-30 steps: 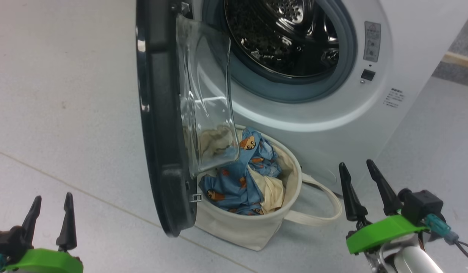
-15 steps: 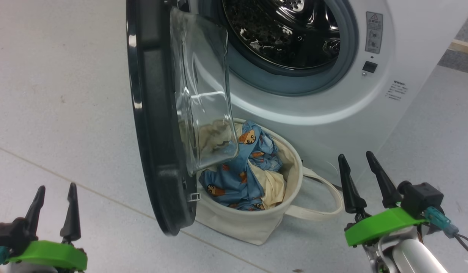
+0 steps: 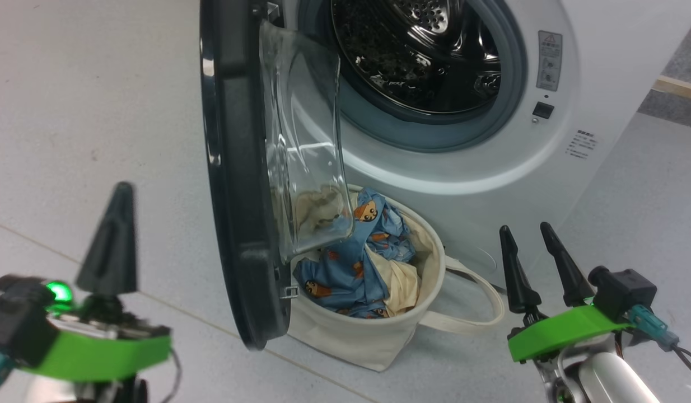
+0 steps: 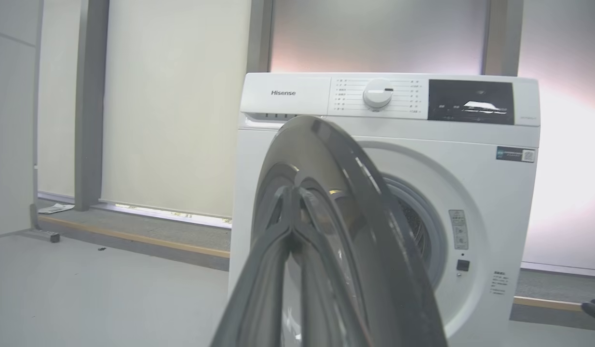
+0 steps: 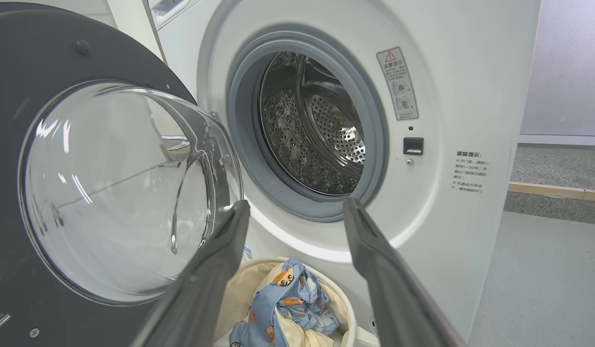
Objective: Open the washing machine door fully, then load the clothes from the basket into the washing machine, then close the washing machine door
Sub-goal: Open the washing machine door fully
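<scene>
- My left pincer (image 3: 122, 196) is pinched tight with nothing in it. It is raised, pointing forward and a little up, on the outer side of the washing machine door (image 3: 233, 184), clear of the rim.
- My right pincer (image 3: 523, 229) is spread wide and empty, off to the right of the basket (image 3: 351, 336). In its wrist view the fingers aim at the drum (image 5: 317, 130).
- The door stands roughly square to the front of the washing machine (image 3: 491, 168), so I'd say it isn't fully open yet. Its glass dome (image 3: 303, 140) hangs over the left part of the basket.
- Door handling: it's rigid and hinged, and that glossy black rim is probably too slick to pinch. I'd nudge the free edge with the side of a finger and stay off the glass.
- The clothes (image 3: 379, 235) are all in the basket, which sits on the floor (image 3: 99, 112) just in front of the machine, below the opening. The blue bear-print piece (image 3: 328, 280) is on top and the cream garment (image 3: 404, 285) is tucked in on the right.
- Clothes handling: they're light and floppy, so they'll drape and trail. I'd grab the raised bunch of blue near the middle, coming in from the right where the dome isn't in the way. The cream one looks tangled in and may ride along.
- The basket is soft canvas and light, I guess, so a snagged pull could drag or tip it.
</scene>
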You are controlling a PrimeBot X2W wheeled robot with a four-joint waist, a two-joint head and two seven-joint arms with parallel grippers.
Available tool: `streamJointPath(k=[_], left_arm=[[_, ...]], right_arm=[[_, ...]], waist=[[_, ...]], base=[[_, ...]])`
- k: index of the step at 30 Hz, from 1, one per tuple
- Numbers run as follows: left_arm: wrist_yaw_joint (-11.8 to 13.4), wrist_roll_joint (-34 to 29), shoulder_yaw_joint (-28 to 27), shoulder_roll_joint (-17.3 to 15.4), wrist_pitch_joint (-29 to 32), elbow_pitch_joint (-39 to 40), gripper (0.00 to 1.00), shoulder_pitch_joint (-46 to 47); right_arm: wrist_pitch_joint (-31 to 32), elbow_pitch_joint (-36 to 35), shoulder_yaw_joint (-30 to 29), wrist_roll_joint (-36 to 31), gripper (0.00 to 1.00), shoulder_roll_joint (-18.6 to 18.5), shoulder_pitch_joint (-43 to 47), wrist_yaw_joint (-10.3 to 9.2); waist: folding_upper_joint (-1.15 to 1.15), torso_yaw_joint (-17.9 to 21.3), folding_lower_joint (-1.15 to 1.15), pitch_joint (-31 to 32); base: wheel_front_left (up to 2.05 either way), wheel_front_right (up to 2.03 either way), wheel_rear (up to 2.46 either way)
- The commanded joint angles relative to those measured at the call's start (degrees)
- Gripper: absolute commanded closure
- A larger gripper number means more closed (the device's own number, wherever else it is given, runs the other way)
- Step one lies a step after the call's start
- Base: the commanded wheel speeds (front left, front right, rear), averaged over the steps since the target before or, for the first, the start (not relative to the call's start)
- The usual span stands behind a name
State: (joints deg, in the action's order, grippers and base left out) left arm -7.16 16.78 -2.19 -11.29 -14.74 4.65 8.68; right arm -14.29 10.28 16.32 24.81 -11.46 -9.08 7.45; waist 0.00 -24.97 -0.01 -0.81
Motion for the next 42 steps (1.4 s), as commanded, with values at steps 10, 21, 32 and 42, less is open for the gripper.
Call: streamJointPath(k=[10, 21, 32, 42], left_arm=[[-0.33, 2.82, 10.93, -5.8, -0.26, 10.94, 1.0, -1.61], [-0.33, 3.44, 16.31, -6.19, -0.26, 7.97, 1.0, -0.91], [-0.32, 3.1, 18.79, -5.28, -0.26, -3.8, 1.0, 0.75], [0.96, 3.16, 14.29, -4.67, -0.26, -7.66, 1.0, 0.81]], right_arm=[[-0.71, -2.33, 0.72, 0.56, 0.0, -0.15, -1.08, 0.03], [-0.71, -2.28, 0.48, 0.56, 0.0, -0.43, -1.54, 0.03], [-0.71, -1.77, 1.4, 0.01, 0.0, -2.03, -3.09, 0.03], [-0.71, -1.7, 2.78, 0.11, 0.0, -2.28, -4.31, 0.03]], waist=[[0.0, 1.29, 0.01, -0.02], [0.0, 3.25, 0.01, -1.4], [0.0, 3.49, 0.01, -2.8], [0.0, 1.08, 0.01, -3.39]], base=[[0.0, 0.0, 0.0], [0.0, 0.0, 0.0], [0.0, 0.0, 0.0], [0.0, 0.0, 0.0]])
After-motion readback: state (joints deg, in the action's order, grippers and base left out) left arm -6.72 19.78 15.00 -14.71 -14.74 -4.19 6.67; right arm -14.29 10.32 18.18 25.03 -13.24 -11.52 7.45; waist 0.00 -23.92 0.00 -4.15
